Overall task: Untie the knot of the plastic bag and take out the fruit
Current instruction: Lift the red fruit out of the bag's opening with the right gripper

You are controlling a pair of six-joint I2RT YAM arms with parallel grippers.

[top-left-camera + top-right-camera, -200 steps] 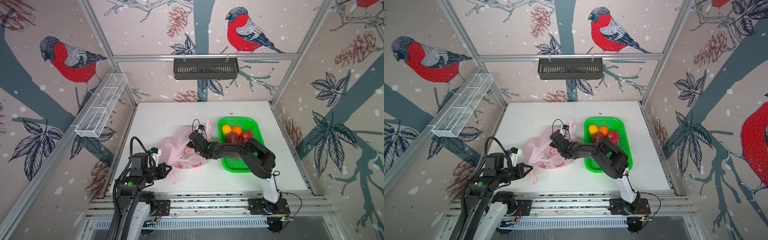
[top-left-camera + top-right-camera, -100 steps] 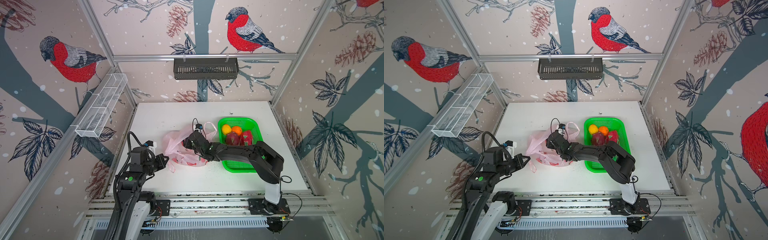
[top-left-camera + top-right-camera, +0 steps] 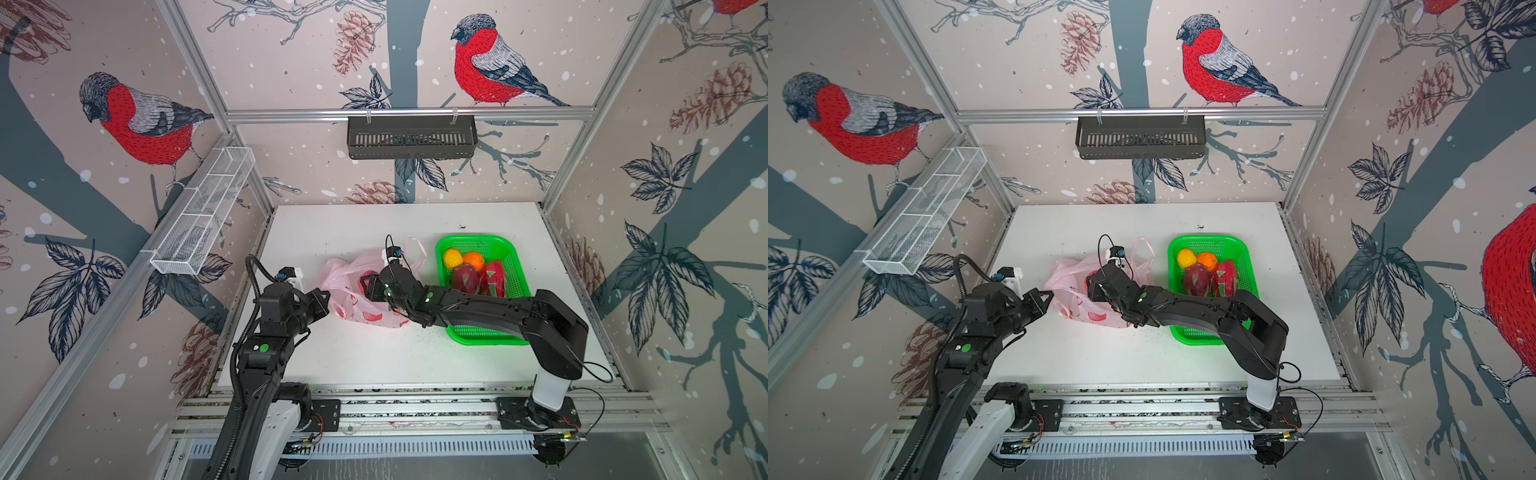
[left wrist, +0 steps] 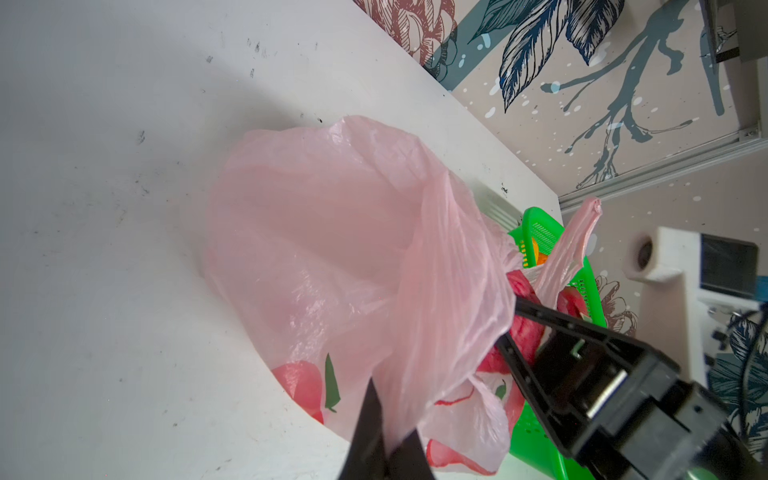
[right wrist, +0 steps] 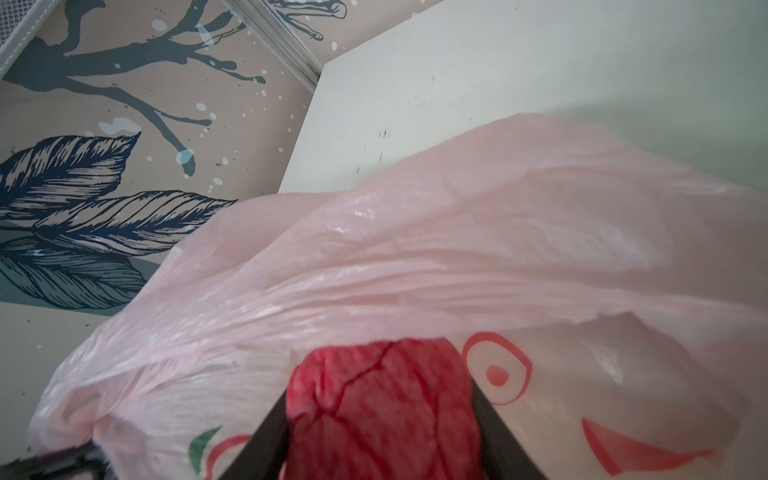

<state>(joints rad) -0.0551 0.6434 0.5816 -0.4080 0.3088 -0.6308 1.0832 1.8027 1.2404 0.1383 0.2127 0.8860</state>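
red fruit [image 5: 380, 386] is gripped by the right tool [image 5: 378, 440] inside the plastic bag [image 3: 353, 305], at 9 o'clock of the green basket [image 3: 513, 253] on the tabletop [image 3: 332, 224]. bag film is pinched by the left tool [image 4: 392, 417]; best held taut while the fruit gets drawn toward 3 o'clock.

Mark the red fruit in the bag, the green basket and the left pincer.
red fruit [image 5: 382, 399]: right wrist view, middle of its bare face.
green basket [image 3: 486, 340]: in a top view, near rim.
left pincer [image 3: 325, 298]: in a top view, its closed tips.
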